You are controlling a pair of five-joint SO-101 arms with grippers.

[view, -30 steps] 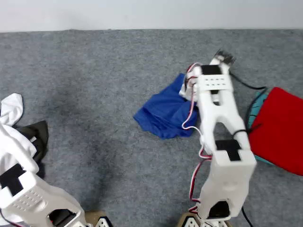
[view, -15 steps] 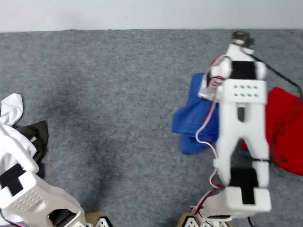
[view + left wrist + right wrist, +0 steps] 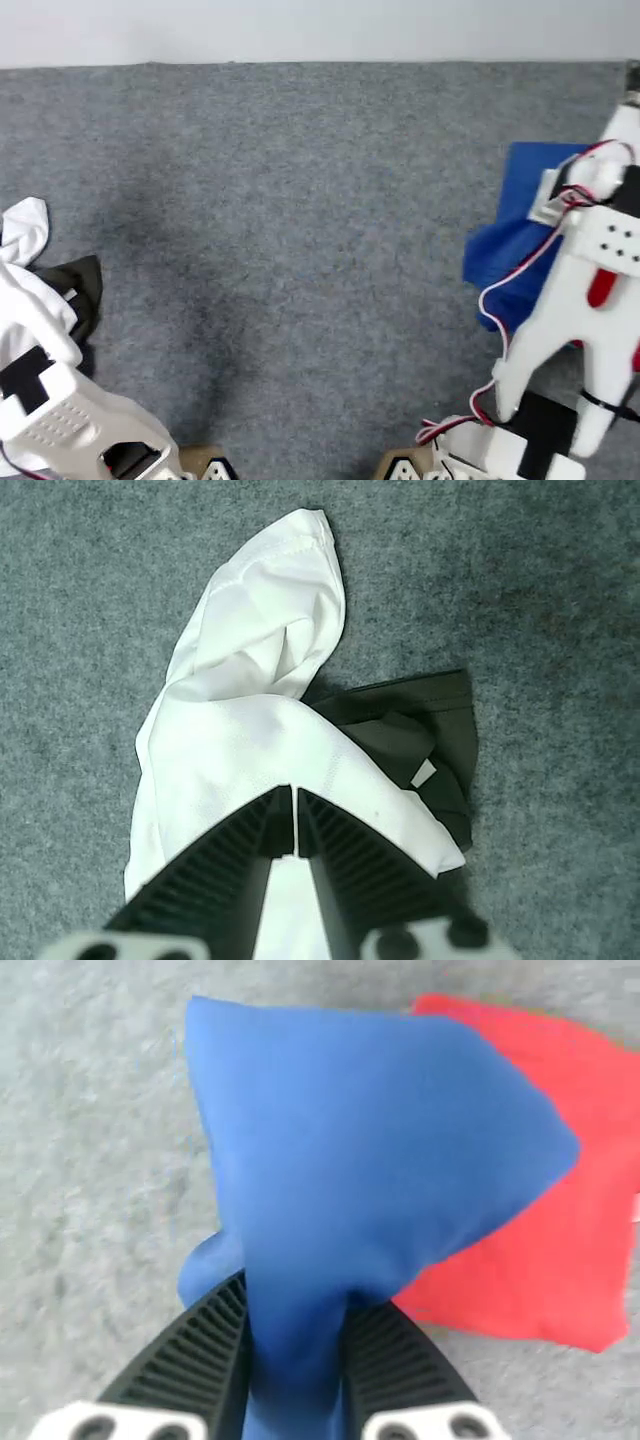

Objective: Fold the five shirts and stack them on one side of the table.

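Right claw (image 3: 295, 1305), clamped on the blue shirt (image 3: 350, 1130), should lower it squarely onto the red shirt (image 3: 560, 1230); left claw (image 3: 296, 798) sits closed.

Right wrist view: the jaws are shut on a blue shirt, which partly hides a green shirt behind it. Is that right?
Not quite: what lies behind is a red shirt, not a green one. The right wrist view shows the jaws shut on the blue shirt, which partly hides it.

White arms (image 3: 585, 300), red-white cables (image 3: 482, 300), black ribbed hands (image 3: 296, 795)
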